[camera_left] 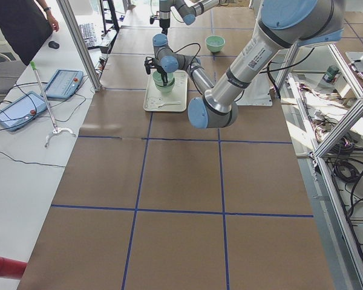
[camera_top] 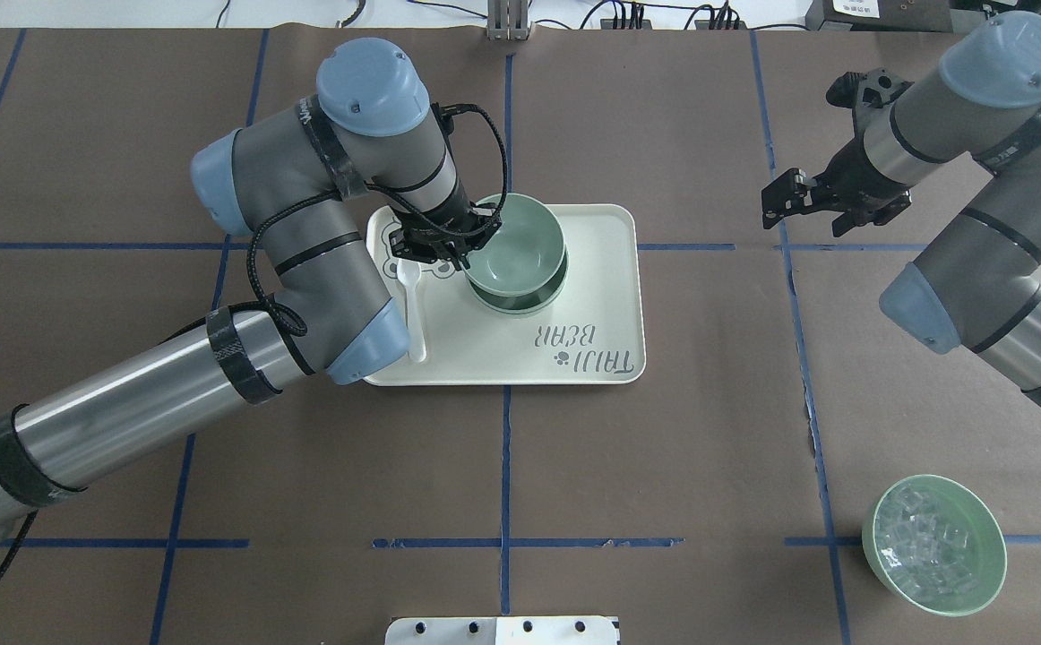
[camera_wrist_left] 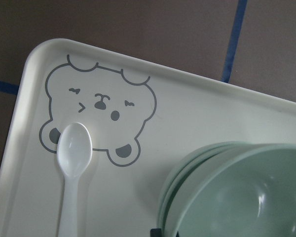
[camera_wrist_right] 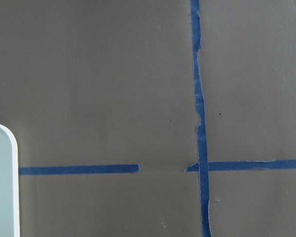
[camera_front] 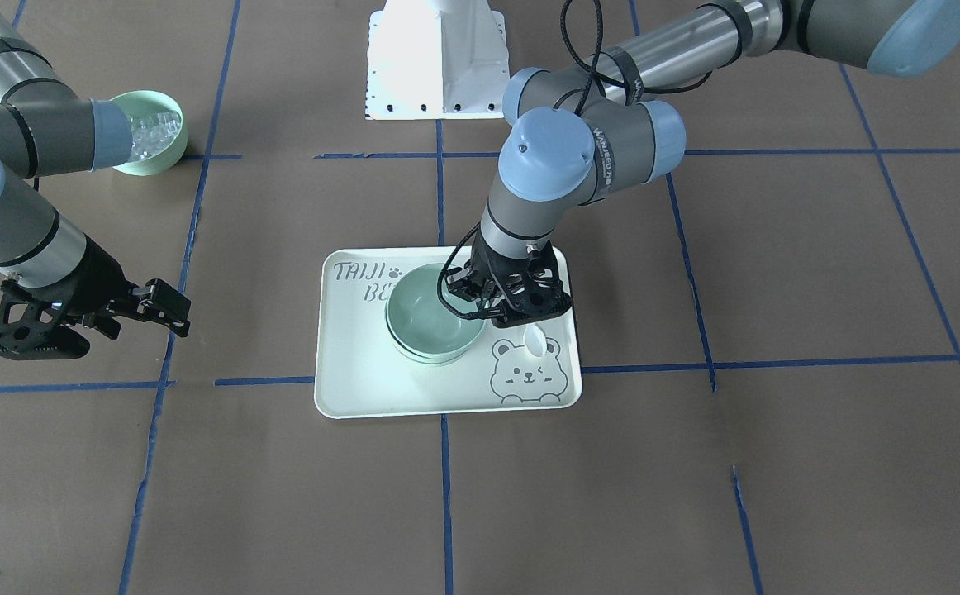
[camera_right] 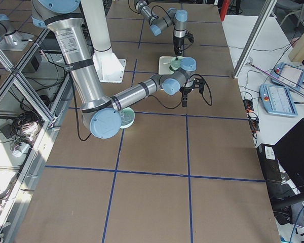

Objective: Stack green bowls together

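The green bowls (camera_front: 434, 354) sat nested in one pile on a pale tray (camera_top: 610, 296), about midway along the counter (camera_top: 664, 448), out from the robot-side edge and well apart from every corner. Three rims showed in the left wrist view, the two lower ones close together and the top bowl (camera_top: 520, 235) tilted a little above them. The left gripper (camera_top: 468, 251) reached down at that bowl's side nearest the counter's left end, and its fingers looked clenched on the rim, one inside and one outside, though the contact itself was partly hidden by the wrist. Just beside the pile, toward the left end, a white plastic spoon (camera_wrist_left: 74, 153) lay flat on the tray, its scoop over a printed bear face (camera_wrist_left: 101, 106) in the tray's corner and its handle pointing toward the robot-side edge. The words TAIJI BEAR (camera_top: 588, 349) ran along the tray's robot-side rim. Well apart from the tray, toward the counter's right end, the right gripper (camera_top: 798, 208) hung above the bare brown surface with its fingers released and spread, grasping nothing. Its wrist camera looked down on crossing blue tape lines (camera_wrist_right: 202, 165) and on one rounded corner of the tray. Nearer the robot-side edge, also toward the right end, a brighter green bowl (camera_top: 933, 542) full of clear cubes stood alone on the counter. A white mounting base (camera_front: 434, 58) stood at the robot-side edge, in line with the tray.
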